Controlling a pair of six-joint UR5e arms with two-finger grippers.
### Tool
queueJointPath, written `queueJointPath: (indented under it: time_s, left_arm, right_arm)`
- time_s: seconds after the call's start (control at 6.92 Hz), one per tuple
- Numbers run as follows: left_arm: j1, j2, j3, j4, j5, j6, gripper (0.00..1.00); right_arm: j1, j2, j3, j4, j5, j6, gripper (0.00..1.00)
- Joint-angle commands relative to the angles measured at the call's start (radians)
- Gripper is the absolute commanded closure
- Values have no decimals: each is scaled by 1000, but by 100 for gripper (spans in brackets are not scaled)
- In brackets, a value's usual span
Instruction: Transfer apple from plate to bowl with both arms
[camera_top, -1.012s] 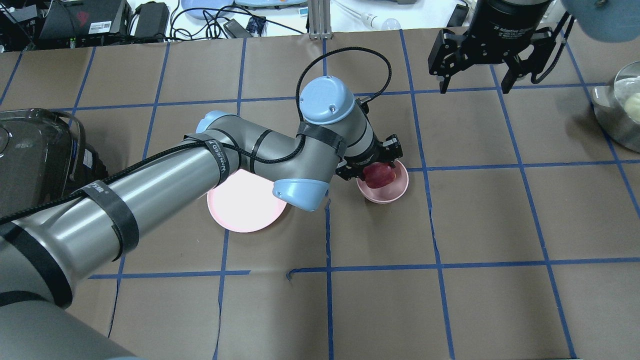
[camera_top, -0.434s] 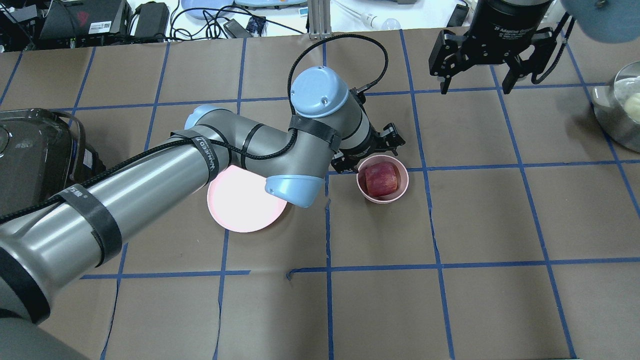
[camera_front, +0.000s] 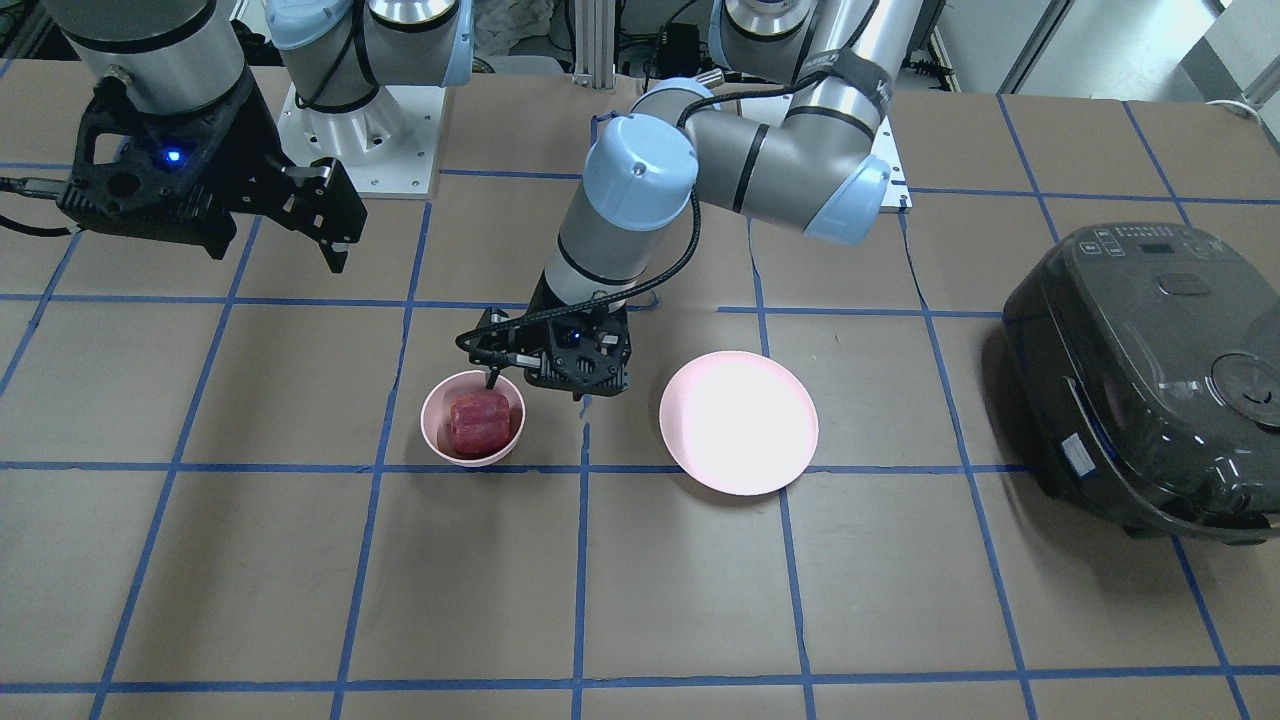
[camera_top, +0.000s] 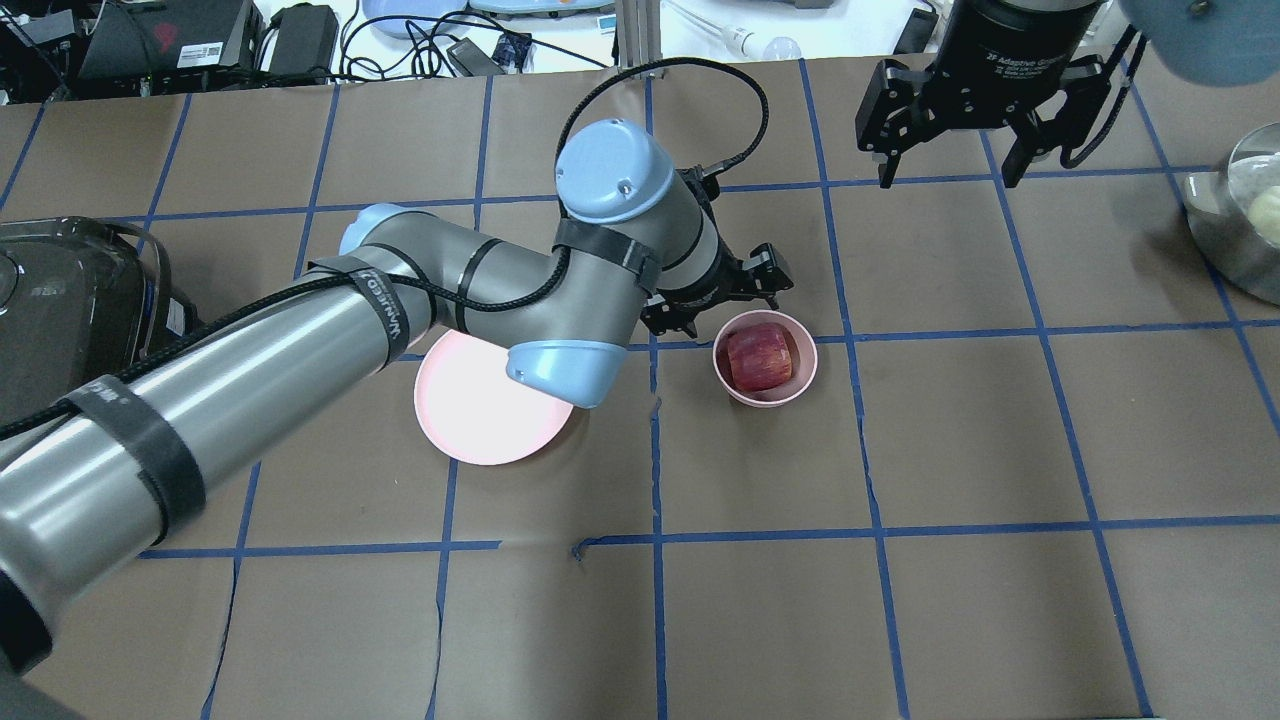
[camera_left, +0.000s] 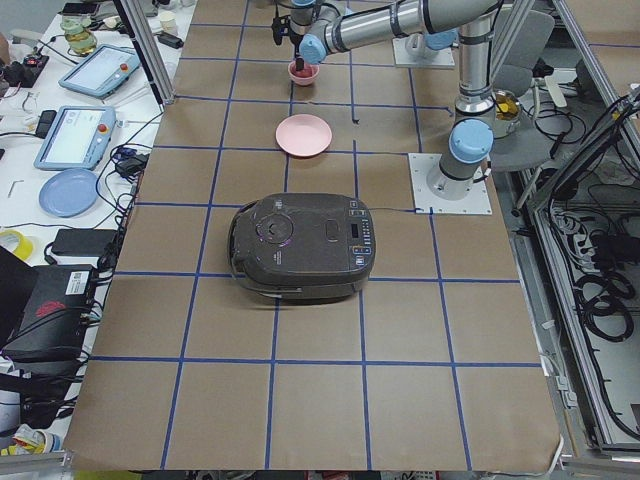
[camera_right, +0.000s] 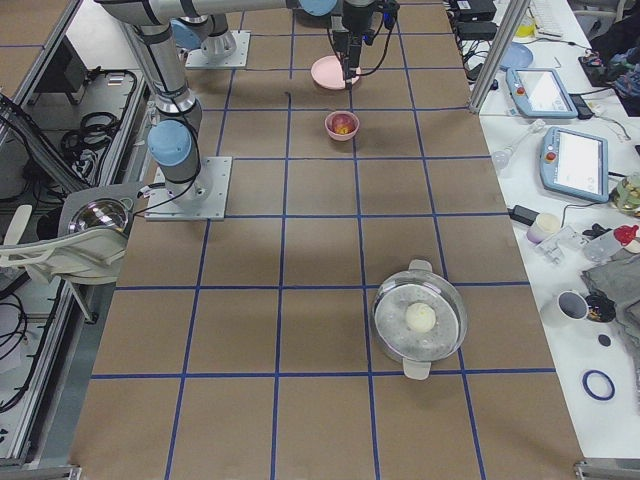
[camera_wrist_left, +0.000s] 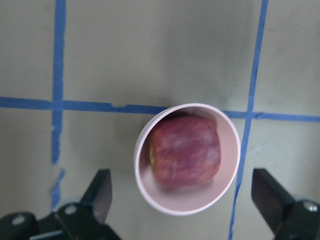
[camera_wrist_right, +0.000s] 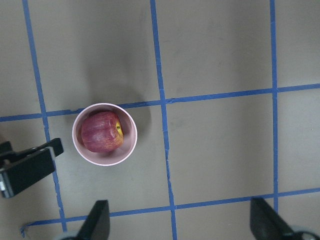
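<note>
The dark red apple (camera_top: 760, 358) lies on its side inside the small pink bowl (camera_top: 806, 378); it also shows in the front view (camera_front: 478, 424) and in both wrist views (camera_wrist_left: 185, 151) (camera_wrist_right: 101, 131). The wide pink plate (camera_top: 480, 420) is bare, partly under the left arm's elbow. My left gripper (camera_top: 718, 298) is open and empty, raised just beside the bowl's far-left rim; its fingers (camera_wrist_left: 100, 192) stand wide apart. My right gripper (camera_top: 948, 175) is open and empty, raised high at the far right, well away from the bowl.
A black rice cooker (camera_top: 70, 310) stands at the table's left end. A metal pot (camera_top: 1240, 220) with a pale round thing in it stands at the right edge. Cables and devices lie beyond the far edge.
My left gripper has let go of the apple, which now rests in the bowl, and has drawn back up and to the left. The right arm has not moved.
</note>
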Motion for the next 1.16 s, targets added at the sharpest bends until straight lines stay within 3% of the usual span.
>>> queueJointPath:
  time_s: [0.0, 0.29, 0.58, 1.01]
  left_arm:
    - [118, 132, 15, -214, 14, 166, 0]
    - [227, 232, 31, -380, 90, 335, 0]
    - [267, 259, 157, -588, 233, 329, 0]
    - [270, 283, 224, -667, 244, 326, 0]
  right_arm:
    - [0, -1, 0, 0, 1, 0, 0]
    - [0, 1, 0, -2, 1, 1, 0]
    - [3, 2, 0, -2, 1, 1, 0]
    - [2, -1, -5, -9, 1, 1, 0]
